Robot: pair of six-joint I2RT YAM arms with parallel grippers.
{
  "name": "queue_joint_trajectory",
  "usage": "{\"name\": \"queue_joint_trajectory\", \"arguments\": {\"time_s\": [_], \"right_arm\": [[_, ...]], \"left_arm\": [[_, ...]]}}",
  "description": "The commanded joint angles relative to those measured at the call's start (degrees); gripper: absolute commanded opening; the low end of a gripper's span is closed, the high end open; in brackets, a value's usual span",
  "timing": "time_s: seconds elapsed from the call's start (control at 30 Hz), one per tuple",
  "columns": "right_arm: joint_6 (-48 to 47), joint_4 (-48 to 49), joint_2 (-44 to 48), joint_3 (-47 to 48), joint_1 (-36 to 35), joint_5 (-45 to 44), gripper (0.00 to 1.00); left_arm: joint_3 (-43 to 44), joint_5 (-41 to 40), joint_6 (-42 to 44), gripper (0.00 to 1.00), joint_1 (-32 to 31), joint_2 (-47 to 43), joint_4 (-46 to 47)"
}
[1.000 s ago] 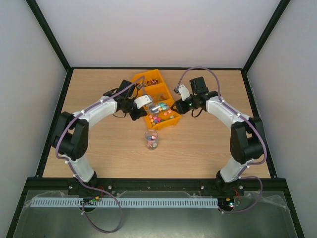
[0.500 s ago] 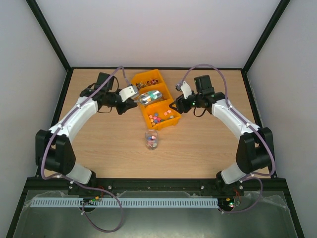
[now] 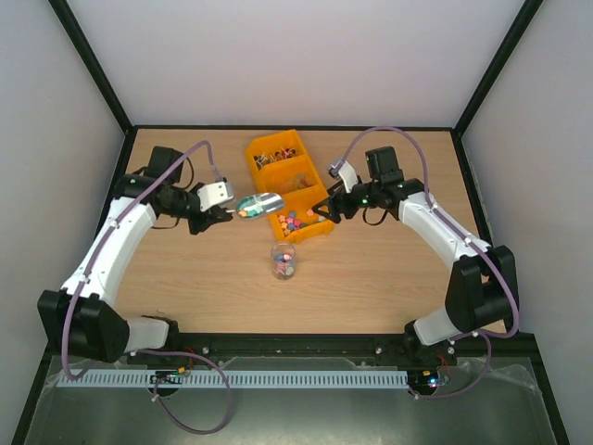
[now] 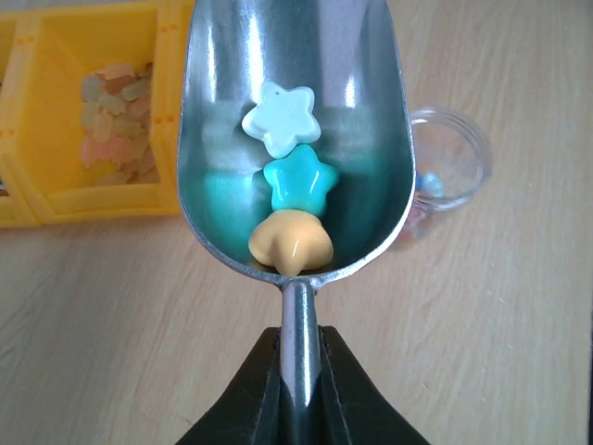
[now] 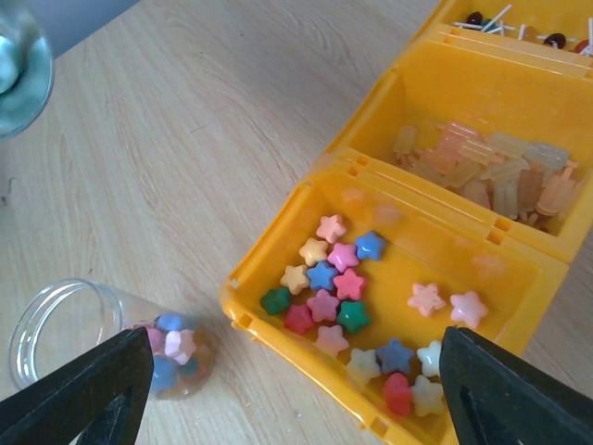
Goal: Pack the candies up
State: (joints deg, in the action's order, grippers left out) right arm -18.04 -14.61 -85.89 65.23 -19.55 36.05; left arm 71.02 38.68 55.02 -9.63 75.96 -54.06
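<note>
Left tool [image 4: 298, 375]: clamped narrow on the scoop [image 4: 222, 185] handle; three star candies [image 4: 298, 178] aboard, level above the bench [image 4: 482, 324], near the jar [image 4: 454, 167], not over it.
Right tool [image 5: 295, 394]: spread wide, empty, above the tray [image 5: 278, 246].
Progress: jar partly filled; this scoopful not yet tipped in; many candies lie in the tray.
</note>
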Motion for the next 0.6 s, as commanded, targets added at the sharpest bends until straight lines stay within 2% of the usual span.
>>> {"name": "queue_joint_trajectory", "arguments": {"time_s": [0.0, 0.33, 0.57], "right_arm": [[-0.81, 0.04, 2.4, -1.52, -0.76, 3.56, 0.87], [-7.1, -1.85, 4.78, -6.74, -6.37, 4.1, 0.92], [-11.72, -1.86, 5.41, -9.65, -11.8, 1.99, 0.91]], "left_arm": [[-1.84, -0.01, 7.69, 0.02, 0.16, -3.58, -8.26], [-3.35, -5.83, 13.05, 0.02, -1.04, -7.06, -15.07], [-2.24, -11.2, 12.1, 0.02, -6.62, -7.43, -16.54]]}}
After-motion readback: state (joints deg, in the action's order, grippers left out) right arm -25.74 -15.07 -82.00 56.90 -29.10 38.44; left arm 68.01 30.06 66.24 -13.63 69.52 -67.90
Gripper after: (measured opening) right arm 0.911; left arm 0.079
